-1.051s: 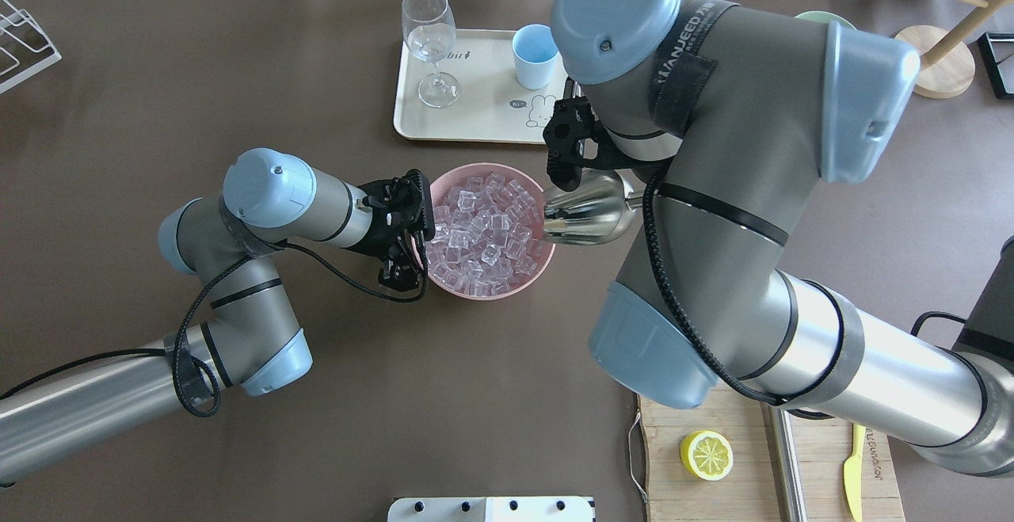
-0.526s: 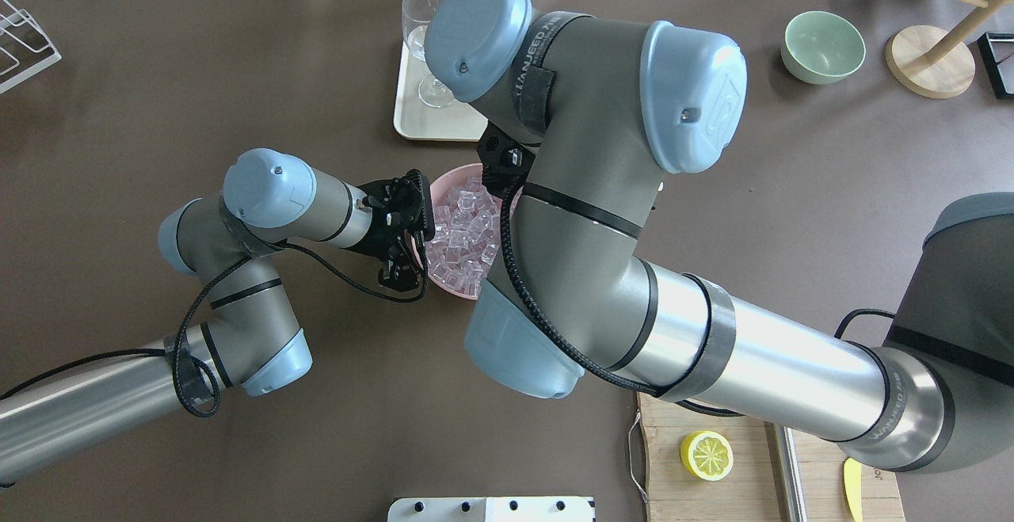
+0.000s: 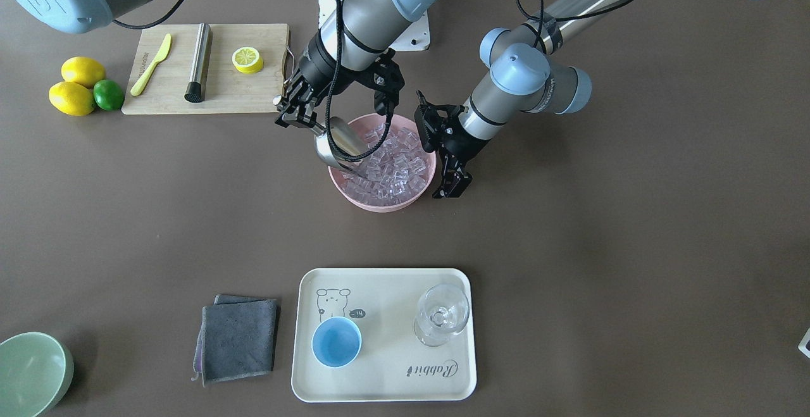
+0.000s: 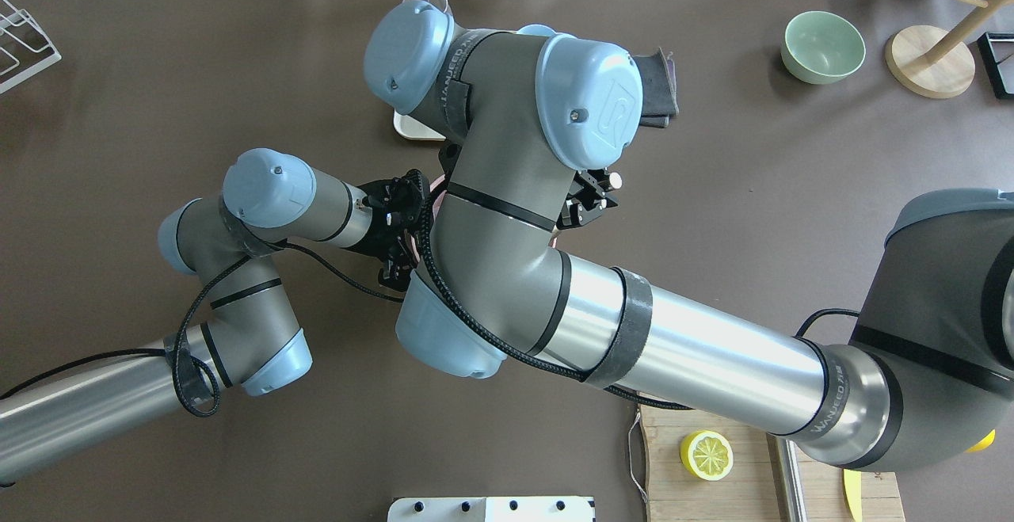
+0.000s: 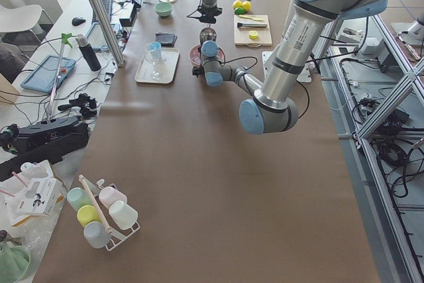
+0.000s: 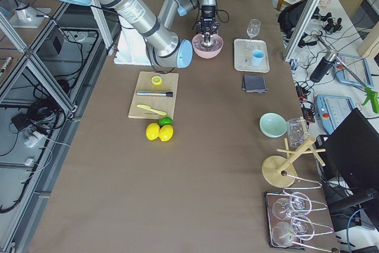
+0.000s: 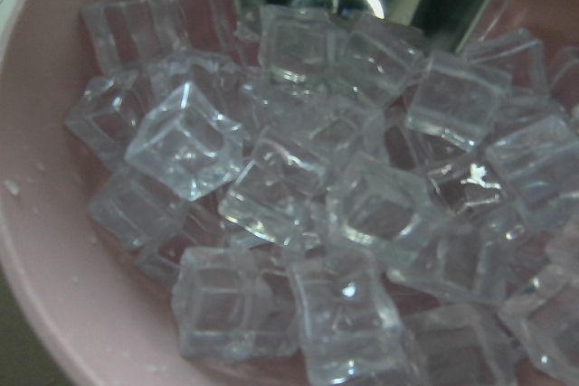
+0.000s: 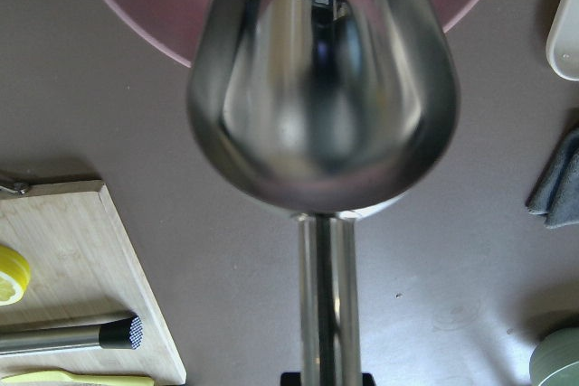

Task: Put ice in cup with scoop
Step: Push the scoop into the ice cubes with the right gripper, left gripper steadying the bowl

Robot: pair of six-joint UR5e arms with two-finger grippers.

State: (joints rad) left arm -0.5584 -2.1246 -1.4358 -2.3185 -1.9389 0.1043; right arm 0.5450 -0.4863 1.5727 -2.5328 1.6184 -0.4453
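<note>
The pink bowl (image 3: 380, 202) holds the ice (image 3: 393, 165), seen close in the left wrist view (image 7: 298, 187). My right gripper (image 3: 296, 112) is shut on the handle of the silver scoop (image 3: 338, 142). The scoop is tilted with its tip down among the cubes at the bowl's edge. Its trough (image 8: 321, 106) looks empty. My left gripper (image 3: 438, 157) is at the opposite rim, fingers spread wide, open. The light-blue cup (image 3: 336, 341) stands empty on the cream tray (image 3: 386, 379), apart from both grippers. In the overhead view the right arm hides the bowl and scoop.
A clear stemmed glass (image 3: 442, 314) stands on the tray beside the cup. A grey cloth (image 3: 239, 338) and a pale green bowl (image 3: 31, 373) lie further along. The cutting board (image 3: 209, 97) carries a knife, a steel cylinder and a half lemon; lemons and a lime (image 3: 109, 95) lie beside it.
My right arm has swung left over the bowl and now hides it from overhead. The scoop went from beside the bowl's rim into the ice. My left arm has not moved.
</note>
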